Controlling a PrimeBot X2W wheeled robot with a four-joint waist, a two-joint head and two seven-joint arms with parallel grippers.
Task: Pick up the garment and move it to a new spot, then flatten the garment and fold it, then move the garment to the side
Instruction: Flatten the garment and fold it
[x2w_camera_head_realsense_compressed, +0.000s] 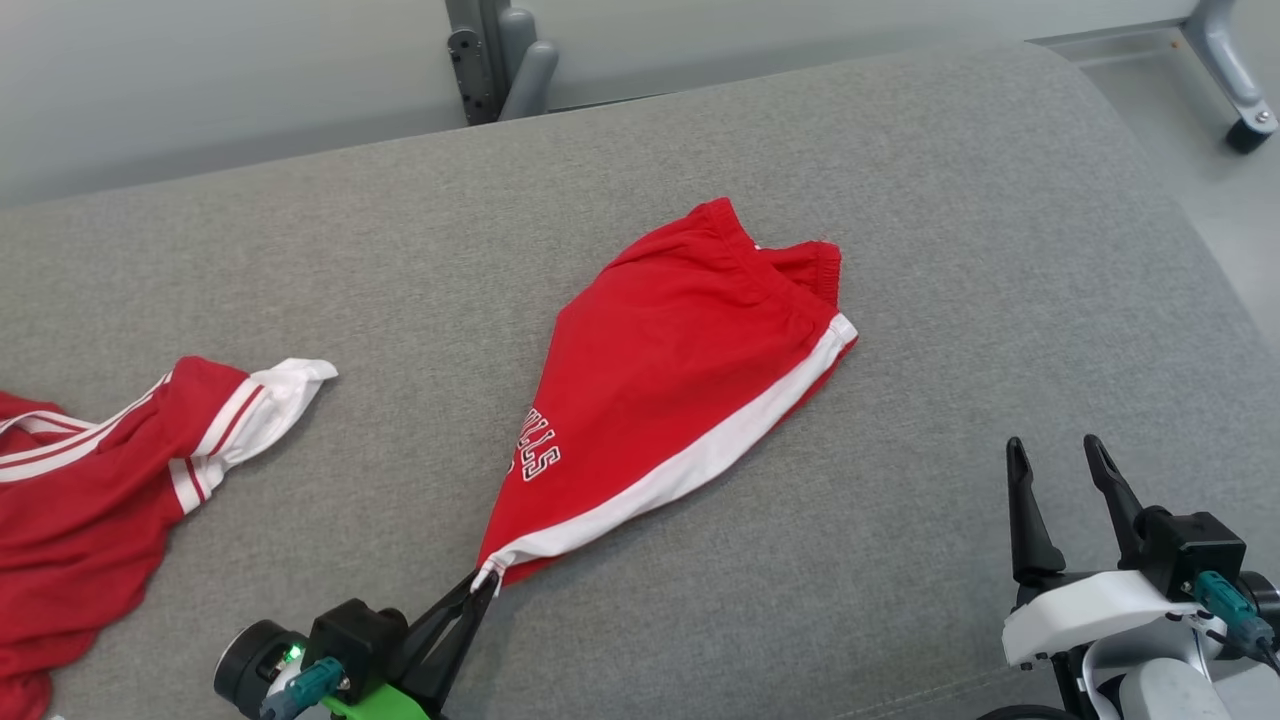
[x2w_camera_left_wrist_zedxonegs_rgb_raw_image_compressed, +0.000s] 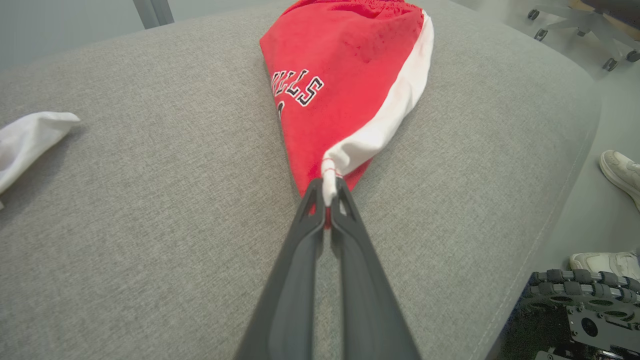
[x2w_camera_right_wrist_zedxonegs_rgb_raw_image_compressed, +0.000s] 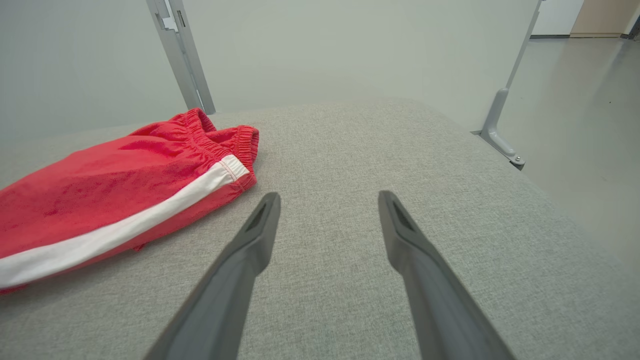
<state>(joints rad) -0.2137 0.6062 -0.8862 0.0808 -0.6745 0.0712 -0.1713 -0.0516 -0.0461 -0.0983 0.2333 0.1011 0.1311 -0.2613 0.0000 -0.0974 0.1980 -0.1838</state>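
Red shorts (x2w_camera_head_realsense_compressed: 680, 370) drawn to point at bench (x2w_camera_head_realsense_compressed: 900, 180) near edge: left gripper (x2w_camera_head_realsense_compressed: 487, 580) pinched tight on hem corner, presumably for dragging. Right gripper (x2w_camera_head_realsense_compressed: 1053, 447) spread wide, empty, near right corner.

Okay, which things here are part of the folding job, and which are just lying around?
In the job: red shorts, corner pinched in the shut left gripper; open right gripper, clear of them; grey padded surface underneath.
Lying about: red-and-white top at the left; a person's shoes on the floor.
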